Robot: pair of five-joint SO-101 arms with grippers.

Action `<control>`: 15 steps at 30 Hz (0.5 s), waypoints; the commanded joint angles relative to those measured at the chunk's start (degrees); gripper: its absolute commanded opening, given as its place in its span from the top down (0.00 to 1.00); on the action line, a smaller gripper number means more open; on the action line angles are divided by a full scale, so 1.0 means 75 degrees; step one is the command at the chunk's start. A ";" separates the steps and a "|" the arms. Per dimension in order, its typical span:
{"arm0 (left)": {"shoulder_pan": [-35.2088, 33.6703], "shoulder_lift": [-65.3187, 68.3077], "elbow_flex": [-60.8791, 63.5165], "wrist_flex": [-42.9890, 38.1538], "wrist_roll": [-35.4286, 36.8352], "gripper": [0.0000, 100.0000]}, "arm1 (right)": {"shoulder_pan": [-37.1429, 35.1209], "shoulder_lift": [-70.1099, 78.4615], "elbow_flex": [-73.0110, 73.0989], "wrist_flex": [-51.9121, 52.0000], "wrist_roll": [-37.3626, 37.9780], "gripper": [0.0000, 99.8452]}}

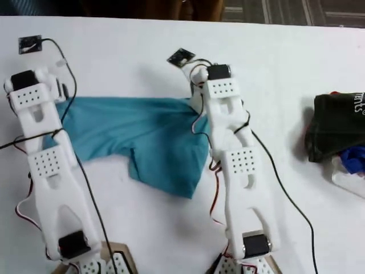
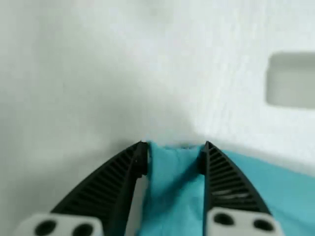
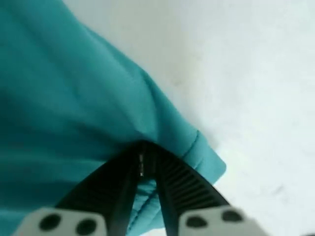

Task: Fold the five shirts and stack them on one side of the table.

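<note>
Teal cloth fills the gap between the left jaws: they are clamped on a bunched edge of the teal shirt point(image 2: 172, 196), with the fabric reaching up to their black ribbed tips and white worktop point(image 2: 74, 73) beyond. The right jaws are clenched almost together on another part of the same shirt point(image 3: 59, 98), a thin fold pinched between them close to a hemmed corner that lies against the worktop point(image 3: 246, 73).

From the high view, the teal shirt point(image 1: 142, 134) stretches between the two arms. The left arm point(image 1: 43, 142) holds its one end and the right arm point(image 1: 236, 154) the other. The far edge runs nearly straight from one grip to the other. The near part spreads out unevenly, with a notch in the middle and a broad flap pointing toward the arms' bases. Whether the held edge is raised off the worktop point(image 1: 125, 51) cannot be told.

Well apart from the shirt, at the worktop's edge on the right arm's side, sits a dark bundle of garments point(image 1: 336, 125), with a blue piece of cloth point(image 1: 355, 157) just beside it. Two small black squares point(image 1: 29, 43) point(image 1: 181, 56) lie on the worktop past the arms, each on a thin black cable. A pale block point(image 2: 290, 78) shows blurred in the left wrist view.
</note>
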 commanded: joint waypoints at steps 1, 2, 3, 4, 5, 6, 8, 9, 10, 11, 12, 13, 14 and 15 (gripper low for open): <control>-0.0375 -0.0129 -0.0041 -0.0387 0.0047 0.80 | 0.0334 -0.0053 -0.0223 -0.0088 0.0070 0.98; -0.0481 -0.0129 -0.0053 -0.0504 0.0047 0.80 | 0.0322 -0.0053 -0.0223 -0.0088 0.0070 0.98; -0.0563 -0.0129 -0.0064 -0.0574 0.0047 0.80 | 0.0322 -0.0064 -0.0223 -0.0111 0.0070 0.98; -0.0621 -0.0141 -0.0076 -0.0586 0.0047 0.80 | 0.0322 -0.0088 -0.0223 -0.0123 0.0082 0.98; -0.0656 -0.0152 -0.0088 -0.0516 0.0047 0.80 | 0.0322 -0.0100 -0.0223 -0.0123 0.0082 0.98; -0.0656 -0.0211 -0.0088 -0.0352 0.0047 0.80 | 0.0322 -0.0100 -0.0234 -0.0123 0.0082 0.98; -0.0621 -0.0469 -0.0088 0.0176 0.0012 0.80 | 0.0334 -0.0100 -0.0445 -0.0088 0.0082 0.98; -0.0610 -0.0633 -0.0088 0.0422 0.0012 0.80 | 0.0358 -0.0100 -0.0610 -0.0076 0.0082 0.98; -0.0610 -0.0809 -0.0088 0.0656 0.0035 0.80 | 0.0369 -0.0100 -0.0785 -0.0076 0.0082 0.98; -0.0598 -0.0996 -0.0088 0.0867 0.0035 0.80 | 0.0369 -0.0100 -0.0996 -0.0076 0.0082 0.98; -0.0574 -0.1196 -0.0088 0.1125 0.0035 0.80 | 0.0369 -0.0100 -0.1219 -0.0053 0.0082 0.98; -0.0563 -0.1430 -0.0076 0.1453 0.0035 0.80 | 0.0369 -0.0100 -0.1407 0.0018 0.0082 0.98; -0.0527 -0.1664 -0.0076 0.1793 0.0035 0.80 | 0.0346 -0.0100 -0.1629 0.0100 0.0082 0.98; -0.0492 -0.1887 -0.0018 0.2040 0.0035 0.80 | 0.0322 -0.0100 -0.1829 0.0217 0.0082 0.98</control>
